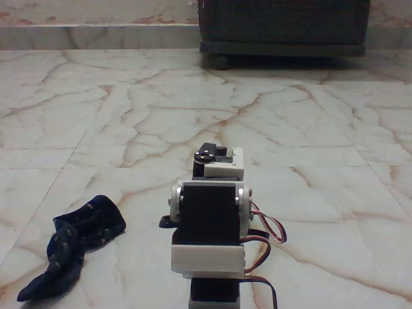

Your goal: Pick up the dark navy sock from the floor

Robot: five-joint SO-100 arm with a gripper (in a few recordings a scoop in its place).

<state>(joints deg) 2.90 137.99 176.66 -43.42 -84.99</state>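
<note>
Down on the floor (309, 122), left of the arm in the fixed view, the dark navy sock (72, 241) lay crumpled and limp, well clear of any grip, so the pickup had not begun. The arm sat folded up, seen from behind; whether its hand was open or closed could not be told, and it probably needed swinging left

The dark navy sock (71, 248) lies crumpled on the floor (309, 129), left of the folded arm (210, 225).
</note>
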